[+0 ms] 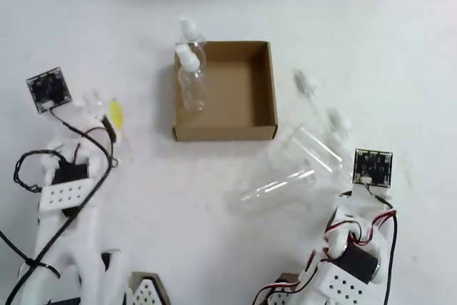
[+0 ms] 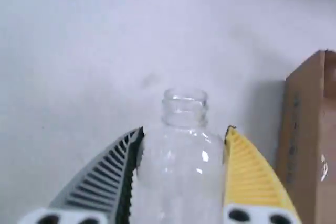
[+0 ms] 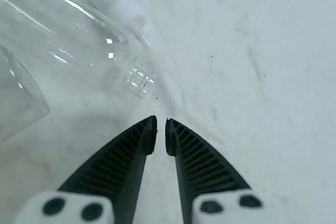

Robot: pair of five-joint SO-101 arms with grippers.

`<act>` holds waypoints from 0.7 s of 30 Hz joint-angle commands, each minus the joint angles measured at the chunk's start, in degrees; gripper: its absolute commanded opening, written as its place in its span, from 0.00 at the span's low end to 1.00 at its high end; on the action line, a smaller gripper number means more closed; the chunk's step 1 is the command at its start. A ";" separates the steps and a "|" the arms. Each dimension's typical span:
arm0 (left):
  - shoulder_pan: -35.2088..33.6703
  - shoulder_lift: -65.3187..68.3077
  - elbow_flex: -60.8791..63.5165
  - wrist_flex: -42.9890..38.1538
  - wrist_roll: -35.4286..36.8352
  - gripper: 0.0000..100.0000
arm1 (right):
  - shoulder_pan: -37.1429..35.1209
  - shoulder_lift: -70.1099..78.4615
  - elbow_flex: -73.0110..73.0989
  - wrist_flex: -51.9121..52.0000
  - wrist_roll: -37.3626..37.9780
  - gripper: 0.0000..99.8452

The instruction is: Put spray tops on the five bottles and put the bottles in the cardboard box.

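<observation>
The left gripper point(image 2: 184, 132) clamps a clear uncapped bottle point(image 2: 184, 109) between ribbed grey and yellow fingers beside the cardboard box point(image 2: 307, 129), while the black-ribbed right gripper point(image 3: 160, 129) sits pinched together, empty, near toppled clear bottles point(image 3: 68, 32).

The setting is a robotics lab. A white counter point(image 1: 400, 48) carries the left arm point(image 1: 68, 191) and right arm point(image 1: 350, 266), with wiring point(image 1: 28, 158) exposed.

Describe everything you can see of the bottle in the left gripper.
The bottle is clear plastic by its look, with a round body and a short threaded neck. Its mouth is open: no spray top is on it. The left gripper is shut on its body, one finger grey, the other yellow. The cardboard box stands beside it, not touching.
</observation>
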 commanded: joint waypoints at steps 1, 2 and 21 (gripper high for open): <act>-0.75 -2.86 -0.18 -4.04 0.88 0.13 | -0.40 -0.66 -3.69 -1.10 0.35 0.02; -0.75 -2.86 -0.18 -4.04 0.79 0.13 | -0.31 -0.66 -5.71 -0.48 0.35 0.02; -0.31 -2.86 1.49 -3.78 0.62 0.13 | -0.84 59.82 -63.56 7.34 2.37 0.02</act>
